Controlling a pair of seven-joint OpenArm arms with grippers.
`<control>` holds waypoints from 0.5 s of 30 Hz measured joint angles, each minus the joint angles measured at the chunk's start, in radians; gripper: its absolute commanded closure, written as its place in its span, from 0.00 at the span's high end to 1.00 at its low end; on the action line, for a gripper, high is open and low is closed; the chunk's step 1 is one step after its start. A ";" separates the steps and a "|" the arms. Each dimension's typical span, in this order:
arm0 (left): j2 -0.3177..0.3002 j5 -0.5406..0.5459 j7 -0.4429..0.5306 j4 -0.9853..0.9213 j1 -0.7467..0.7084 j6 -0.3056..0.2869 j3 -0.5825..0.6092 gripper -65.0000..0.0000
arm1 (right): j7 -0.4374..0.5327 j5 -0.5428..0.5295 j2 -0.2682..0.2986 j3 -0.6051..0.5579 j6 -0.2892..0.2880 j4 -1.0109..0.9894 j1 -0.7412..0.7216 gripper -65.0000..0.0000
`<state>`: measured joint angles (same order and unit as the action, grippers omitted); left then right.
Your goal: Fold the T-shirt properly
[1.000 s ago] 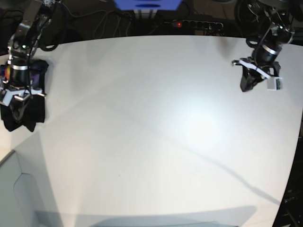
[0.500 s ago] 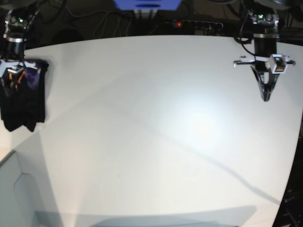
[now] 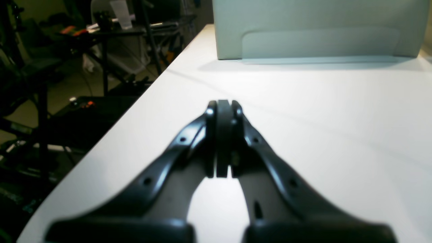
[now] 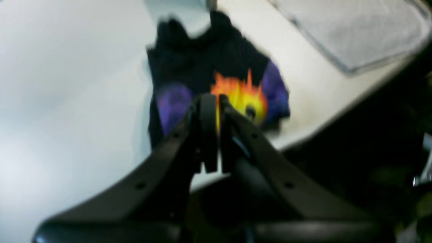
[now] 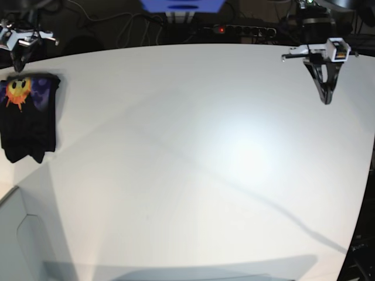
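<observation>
The black T-shirt (image 5: 28,117) lies folded into a narrow bundle at the table's far left edge, its yellow-orange sun face and purple print (image 5: 19,92) facing up. In the right wrist view the T-shirt (image 4: 216,64) lies beyond and below the right gripper (image 4: 213,99), which is shut and empty, lifted clear of the cloth. From the base camera the right gripper (image 5: 19,64) hangs just above the T-shirt's top end. My left gripper (image 5: 325,99) hovers shut and empty over the table's far right; its fingertips (image 3: 222,104) press together.
The white table (image 5: 193,164) spreads between both arms. A pale grey box (image 5: 23,240) stands at the front left corner, seen as a grey box (image 3: 314,30) in the left wrist view. A power strip (image 5: 240,29) and cables lie behind the table's back edge.
The right gripper has let go of the T-shirt and risen up and back, uncovering the sun print. The left gripper has lifted and turned.
</observation>
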<state>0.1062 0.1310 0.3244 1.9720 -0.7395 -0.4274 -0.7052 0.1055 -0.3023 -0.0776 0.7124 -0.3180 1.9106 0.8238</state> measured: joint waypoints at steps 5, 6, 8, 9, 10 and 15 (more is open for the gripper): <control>-0.005 0.000 0.014 -0.115 -0.011 -0.002 0.000 0.00 | 0.008 0.001 -0.005 -0.002 0.000 -0.117 0.032 0.00; -0.006 0.000 0.011 -0.150 -0.011 0.003 0.000 0.00 | 0.007 0.002 -0.005 -0.002 0.000 -0.152 0.036 0.00; -0.006 0.000 0.016 -0.232 -0.008 0.002 0.000 0.00 | 0.001 0.003 -0.005 -0.002 0.000 -0.226 0.039 0.00; -0.006 0.000 0.016 -0.272 -0.007 0.000 0.000 0.00 | -0.002 0.003 -0.005 -0.002 0.000 -0.262 0.039 0.00; -0.008 -0.004 0.035 -0.309 -0.007 0.002 0.004 0.00 | 0.002 0.006 -0.005 -0.003 0.000 -0.294 0.039 0.00; -0.048 -0.071 0.385 -0.512 -0.013 0.006 0.130 0.00 | 0.013 0.000 0.003 -0.026 0.001 -0.454 0.033 0.00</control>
<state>0.0586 0.0605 0.7090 1.4597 -0.7528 -0.4210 -0.5755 0.1184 -0.3027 -0.0746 0.6865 -0.3172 1.4567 0.8570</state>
